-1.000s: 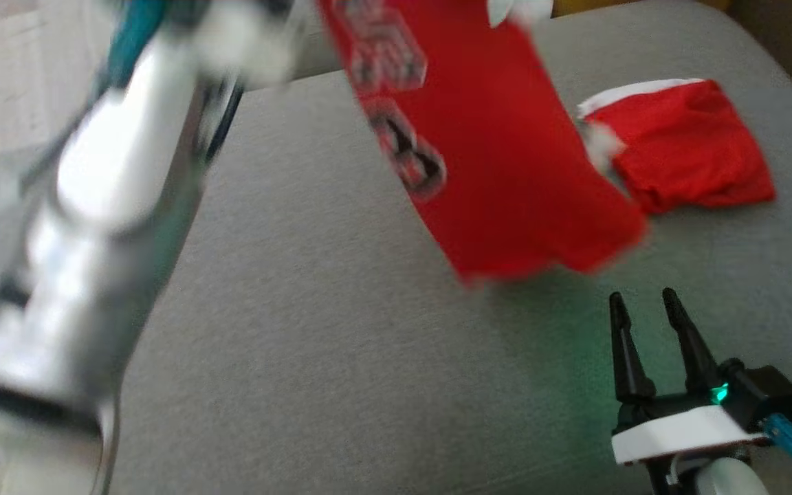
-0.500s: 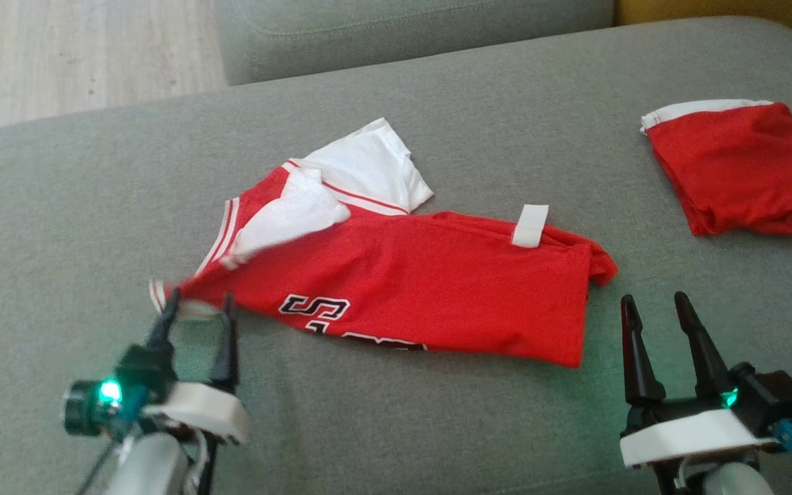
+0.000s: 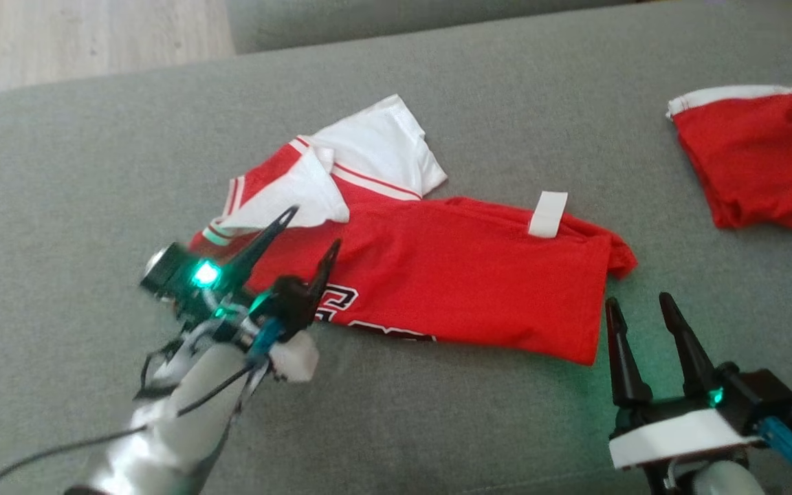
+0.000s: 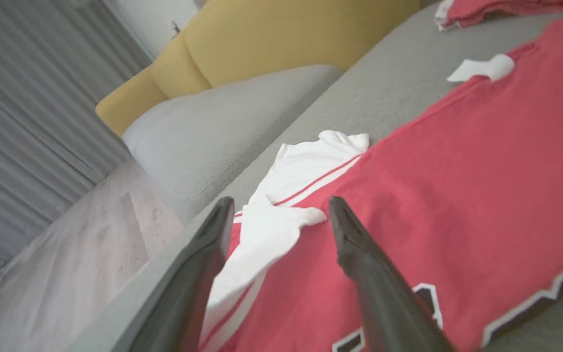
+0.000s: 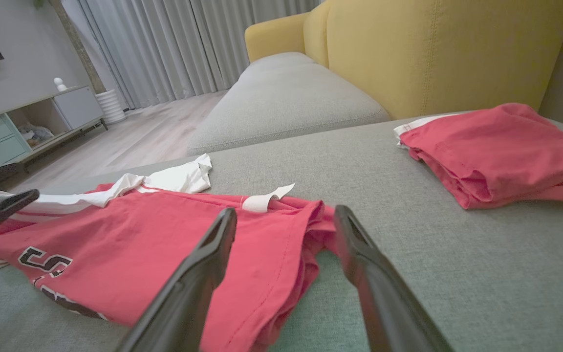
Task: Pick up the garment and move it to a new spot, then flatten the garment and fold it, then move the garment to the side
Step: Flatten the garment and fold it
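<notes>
Garment (image 3: 451, 275) on sofa (image 3: 437, 419), left claw (image 3: 314, 225) gaping at its collar end

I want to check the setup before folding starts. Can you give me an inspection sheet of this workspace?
Surface: grey cushion, carrying two garments.
Job's things: red jersey lies rumpled, white sleeve turned over, lettering partly tucked under; not yet flattened.
Clutter: folded garment, red, at the far right, apart from the jersey.
Hands: left hand open over the jersey's sleeve end, holding nothing; right hand open, just off the jersey's near right corner.
Cables: black cable trails from the left arm; blue plug beside the right hand.
Surroundings: wood floor, yellow sofa back, curtains, cabinet.
</notes>
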Robot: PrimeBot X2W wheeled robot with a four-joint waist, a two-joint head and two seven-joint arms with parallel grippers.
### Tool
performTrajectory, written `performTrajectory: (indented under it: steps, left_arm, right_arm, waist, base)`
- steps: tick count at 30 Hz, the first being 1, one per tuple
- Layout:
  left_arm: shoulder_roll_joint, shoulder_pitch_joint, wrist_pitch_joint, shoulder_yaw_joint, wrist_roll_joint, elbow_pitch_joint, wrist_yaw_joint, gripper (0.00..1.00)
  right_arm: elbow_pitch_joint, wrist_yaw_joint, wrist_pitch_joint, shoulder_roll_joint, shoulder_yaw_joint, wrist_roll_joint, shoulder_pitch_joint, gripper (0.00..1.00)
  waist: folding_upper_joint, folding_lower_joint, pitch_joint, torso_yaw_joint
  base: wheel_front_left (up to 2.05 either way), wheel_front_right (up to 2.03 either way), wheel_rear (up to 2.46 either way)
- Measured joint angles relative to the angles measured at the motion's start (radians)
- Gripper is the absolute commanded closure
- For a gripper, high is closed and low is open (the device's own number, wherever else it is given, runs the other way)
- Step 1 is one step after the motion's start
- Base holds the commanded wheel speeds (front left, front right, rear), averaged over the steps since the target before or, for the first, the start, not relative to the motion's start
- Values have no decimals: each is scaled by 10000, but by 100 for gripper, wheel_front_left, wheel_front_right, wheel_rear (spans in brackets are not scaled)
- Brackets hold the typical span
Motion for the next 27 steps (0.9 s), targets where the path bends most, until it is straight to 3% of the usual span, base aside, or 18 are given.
performTrajectory:
  steps: [7,17,18,19,20,21,22,23,24,27]
  left_arm:
    - [-489,-1220,199,-717,909,1511,132,0]
    - [-752,-2127,-100,-617,746,3131,594,1]
    - [-782,-2143,-146,-617,708,3254,596,13]
    - [-800,-2145,-174,-619,686,3367,598,40]
    - [-828,-2145,-219,-617,654,3482,598,56]
    - [-859,-2146,-261,-617,631,3586,606,56]
    - [-872,-2146,-311,-617,585,3653,627,69]
    - [-901,-2150,-362,-617,554,3670,650,91]
    - [-957,-2164,-431,-625,554,3682,658,100]
    - [-1112,-2218,-537,-637,405,3641,656,100]
  right_arm:
    - [-25,-2,0,0,94,-88,-476,0]
    - [-36,0,0,0,109,-84,-746,0]
    - [-36,0,0,0,107,-84,-746,0]
    - [-31,0,0,0,109,-84,-745,0]
    - [-25,0,0,0,113,-84,-745,0]
    - [-25,0,0,0,117,-84,-745,0]
    - [-25,0,0,0,119,-84,-745,0]
    - [-25,0,0,0,117,-84,-745,0]
    - [-25,0,0,0,111,-84,-745,0]
    - [-23,0,0,0,94,-151,-743,0]
  waist:
    - [0,2,734,-252]
    - [0,1,1136,-524]
    - [0,0,1131,-520]
    - [0,0,1122,-519]
    - [0,0,1111,-521]
    - [0,0,1096,-523]
    - [0,0,1083,-521]
    - [0,0,1067,-515]
    - [0,0,1045,-504]
    - [0,0,966,-448]
  base:
    - [0,0,0]
    - [0,0,0]
    - [0,0,0]
    - [0,0,0]
    - [0,0,0]
    - [0,0,0]
    - [0,0,0]
    - [0,0,0]
    - [0,0,0]
    - [0,0,0]
